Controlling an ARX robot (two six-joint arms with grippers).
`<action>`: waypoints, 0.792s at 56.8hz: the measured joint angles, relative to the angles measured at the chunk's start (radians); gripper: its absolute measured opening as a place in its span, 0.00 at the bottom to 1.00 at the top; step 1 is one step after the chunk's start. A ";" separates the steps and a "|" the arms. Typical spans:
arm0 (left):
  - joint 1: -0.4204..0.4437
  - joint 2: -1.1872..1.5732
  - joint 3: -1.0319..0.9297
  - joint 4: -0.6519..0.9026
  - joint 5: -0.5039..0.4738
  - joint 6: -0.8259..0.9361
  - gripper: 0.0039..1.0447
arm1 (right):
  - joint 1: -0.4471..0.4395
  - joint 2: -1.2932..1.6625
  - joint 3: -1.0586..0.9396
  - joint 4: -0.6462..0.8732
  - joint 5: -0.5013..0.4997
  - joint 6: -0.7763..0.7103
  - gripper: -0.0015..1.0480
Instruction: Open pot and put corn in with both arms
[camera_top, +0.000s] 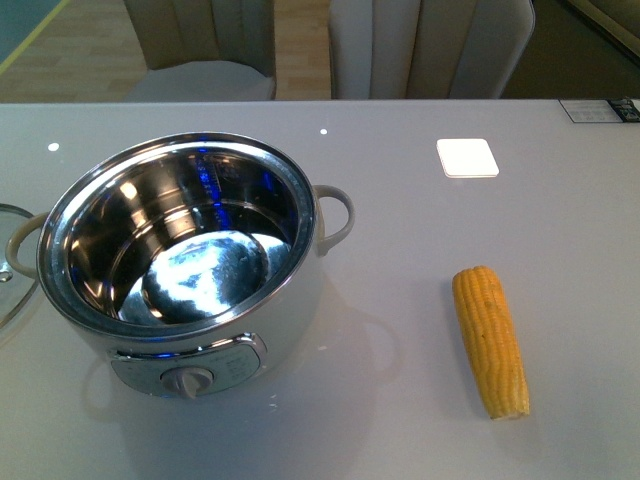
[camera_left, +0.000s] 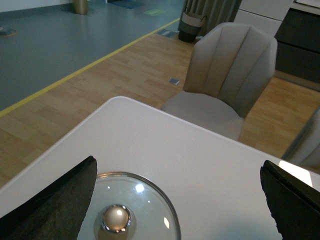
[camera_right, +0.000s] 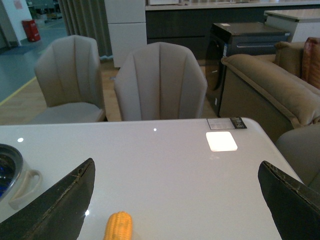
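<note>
The white pot (camera_top: 180, 250) stands open on the grey table at the left, its steel inner bowl empty, dial panel facing me. Its handle also shows in the right wrist view (camera_right: 22, 186). The yellow corn (camera_top: 490, 340) lies on the table at the right, apart from the pot; its tip shows in the right wrist view (camera_right: 118, 226). The glass lid (camera_top: 12, 265) lies on the table left of the pot. My left gripper (camera_left: 180, 210) is open above the lid (camera_left: 130, 210), with its knob (camera_left: 116, 219) close to one finger. My right gripper (camera_right: 177, 210) is open above the table beyond the corn's tip.
A white square pad (camera_top: 467, 157) lies on the table at the back right, seen also in the right wrist view (camera_right: 221, 141). Beige chairs (camera_top: 430, 45) stand behind the table's far edge. A small label (camera_top: 598, 108) lies at the back right corner.
</note>
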 joint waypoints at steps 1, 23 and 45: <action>-0.004 -0.040 -0.014 -0.029 -0.002 -0.009 0.93 | 0.000 0.000 0.000 0.000 0.000 0.000 0.92; -0.139 -0.715 -0.246 -0.347 0.164 0.156 0.38 | 0.000 0.000 0.000 0.000 0.000 0.000 0.91; -0.328 -0.956 -0.293 -0.520 -0.029 0.166 0.03 | 0.000 0.000 0.000 0.000 0.000 0.000 0.91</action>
